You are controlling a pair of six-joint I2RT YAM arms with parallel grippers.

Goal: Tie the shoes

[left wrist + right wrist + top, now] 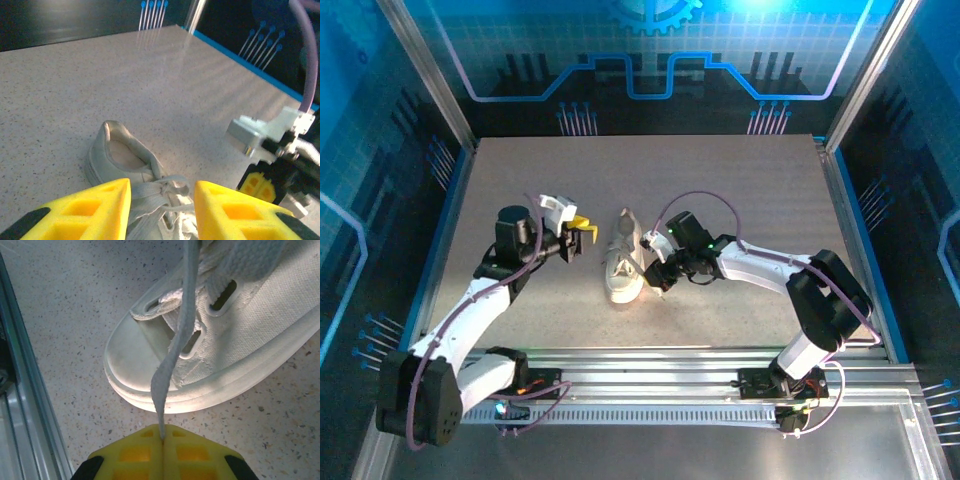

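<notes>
The white canvas shoe (623,262) lies mid-table with its toe toward the near edge. My left gripper (582,232) hovers just left of it. In the left wrist view its yellow fingers (95,210) stand open, apart from the shoe (117,150), with the knotted laces (160,192) showing in the gap below. My right gripper (658,275) sits at the shoe's toe side. In the right wrist view that gripper (162,432) is shut on the end of one flat lace (172,355), which runs taut up over the toe cap (132,352).
The speckled tabletop (720,180) stretches open behind the shoe. A metal rail (20,405) borders the near edge close to the toe. The right gripper's body (265,145) stands close on the far side of the shoe from my left fingers.
</notes>
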